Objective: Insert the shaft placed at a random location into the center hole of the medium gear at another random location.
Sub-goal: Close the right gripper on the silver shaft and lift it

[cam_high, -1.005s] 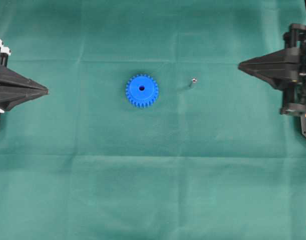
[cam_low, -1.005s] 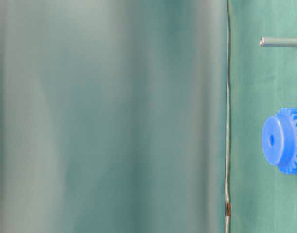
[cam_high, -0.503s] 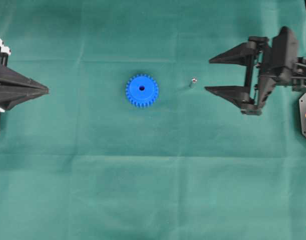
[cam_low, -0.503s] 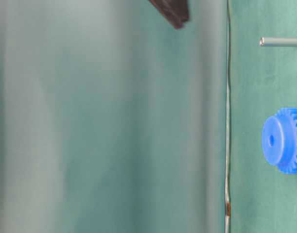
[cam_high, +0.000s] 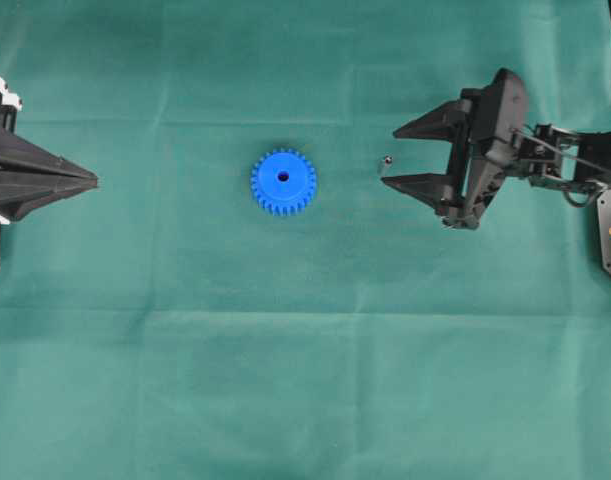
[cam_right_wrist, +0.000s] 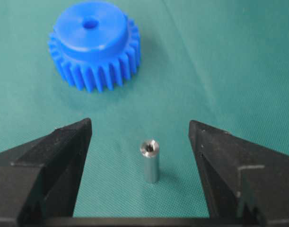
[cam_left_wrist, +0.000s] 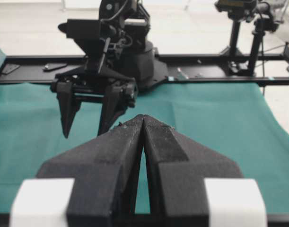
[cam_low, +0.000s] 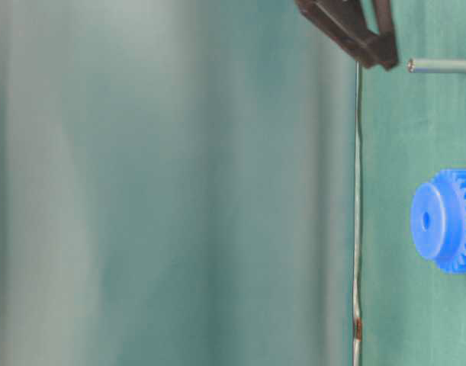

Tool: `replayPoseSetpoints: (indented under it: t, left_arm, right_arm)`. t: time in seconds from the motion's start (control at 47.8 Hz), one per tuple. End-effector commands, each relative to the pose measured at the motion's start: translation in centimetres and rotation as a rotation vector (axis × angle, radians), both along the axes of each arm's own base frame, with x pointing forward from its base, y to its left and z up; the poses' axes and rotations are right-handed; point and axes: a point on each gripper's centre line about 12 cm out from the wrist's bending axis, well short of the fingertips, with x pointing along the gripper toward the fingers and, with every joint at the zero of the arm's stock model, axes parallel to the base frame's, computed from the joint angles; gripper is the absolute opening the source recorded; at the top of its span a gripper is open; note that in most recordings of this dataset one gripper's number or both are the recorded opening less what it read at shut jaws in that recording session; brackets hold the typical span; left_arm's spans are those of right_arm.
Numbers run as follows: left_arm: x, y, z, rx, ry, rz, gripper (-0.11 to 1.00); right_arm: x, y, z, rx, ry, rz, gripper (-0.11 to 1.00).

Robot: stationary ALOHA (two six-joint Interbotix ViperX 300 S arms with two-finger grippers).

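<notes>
The blue medium gear (cam_high: 283, 181) lies flat mid-table, its dark center hole (cam_high: 283, 177) facing up; it also shows in the right wrist view (cam_right_wrist: 94, 46) and the table-level view (cam_low: 445, 220). The small silvery shaft (cam_high: 386, 160) stands upright to the gear's right (cam_right_wrist: 149, 161) (cam_low: 440, 66). My right gripper (cam_high: 396, 157) is open just right of the shaft, its two fingers either side of the pin without touching it (cam_right_wrist: 139, 132). My left gripper (cam_high: 93, 182) rests shut at the far left edge, empty (cam_left_wrist: 143, 118).
Green cloth (cam_high: 305, 380) covers the whole table. A fold line in the cloth (cam_high: 235, 310) runs across the near half. The right arm's base and camera stands (cam_left_wrist: 239, 38) sit beyond the far cloth edge in the left wrist view.
My right gripper went from shut at the right edge to open, and has moved left until its fingers flank the shaft. Left gripper, gear and shaft have not moved.
</notes>
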Motion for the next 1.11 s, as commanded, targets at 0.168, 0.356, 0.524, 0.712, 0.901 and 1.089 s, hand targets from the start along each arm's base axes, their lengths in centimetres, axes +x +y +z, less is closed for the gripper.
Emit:
replayPoseSetpoints:
  t: [0.168,0.356,0.524,0.712,0.901,1.089]
  left_arm:
    - [0.2,0.0,0.8,-0.001,-0.020,0.002,0.00]
    - [0.2,0.0,0.7,0.000,-0.011,0.002,0.00]
    - [0.2,0.0,0.7,0.000,-0.009,0.002,0.00]
    - [0.2,0.0,0.7,0.000,-0.009,0.002,0.00]
    - [0.2,0.0,0.7,0.000,-0.008,0.002,0.00]
    - [0.2,0.0,0.6,0.000,-0.002,0.003,0.00]
  right_arm:
    - [1.5,-0.6,-1.3,0.001,0.013,-0.017,0.83]
    - [1.3,-0.6,-1.5,0.002,0.013,-0.022,0.82]
    - [1.1,-0.6,-1.6,0.004,0.017,-0.025,0.74]
    - [1.1,-0.6,-1.6,0.001,0.022,-0.023,0.32]
    - [1.1,-0.6,-1.6,0.001,0.022,-0.023,0.14]
    - [1.1,-0.6,-1.6,0.001,0.022,-0.023,0.14]
